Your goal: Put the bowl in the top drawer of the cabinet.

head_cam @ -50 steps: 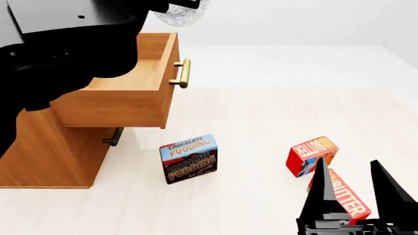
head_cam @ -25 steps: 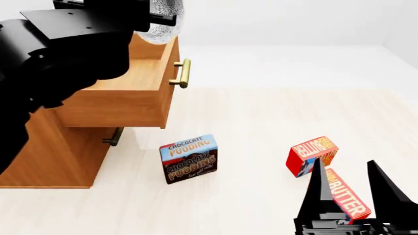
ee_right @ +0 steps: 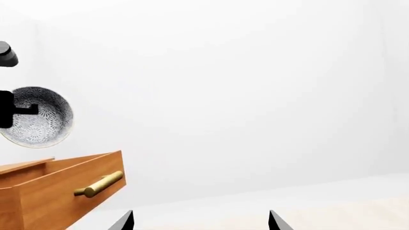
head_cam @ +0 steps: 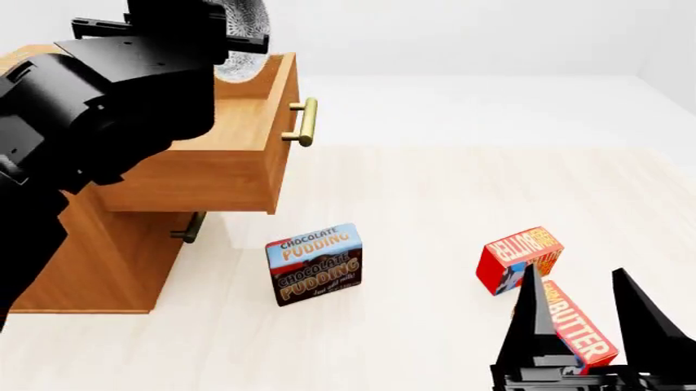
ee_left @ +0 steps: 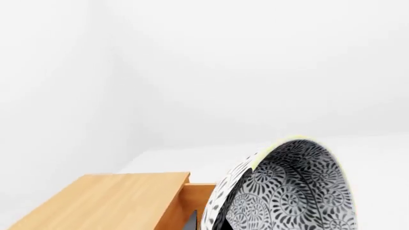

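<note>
Above the open top drawer (head_cam: 207, 155), the left jaws hold the bowl (head_cam: 244, 41) on edge. Lower it well inside before letting go. The right jaws (head_cam: 592, 314) stand spread, empty.

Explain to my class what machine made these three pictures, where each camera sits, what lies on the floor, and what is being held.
This is a simulated robot with two arms. One picture comes from a camera on its head, looking down over both arms; the others come from cameras near each gripper.

In the head view, the black left arm holds the patterned bowl above the open top drawer of the wooden cabinet. The left wrist view shows that bowl close up; the right wrist view shows it from the side, tilted.

On the pale floor lie a chocolate pudding box and two red butter boxes. The right gripper is open and empty.
</note>
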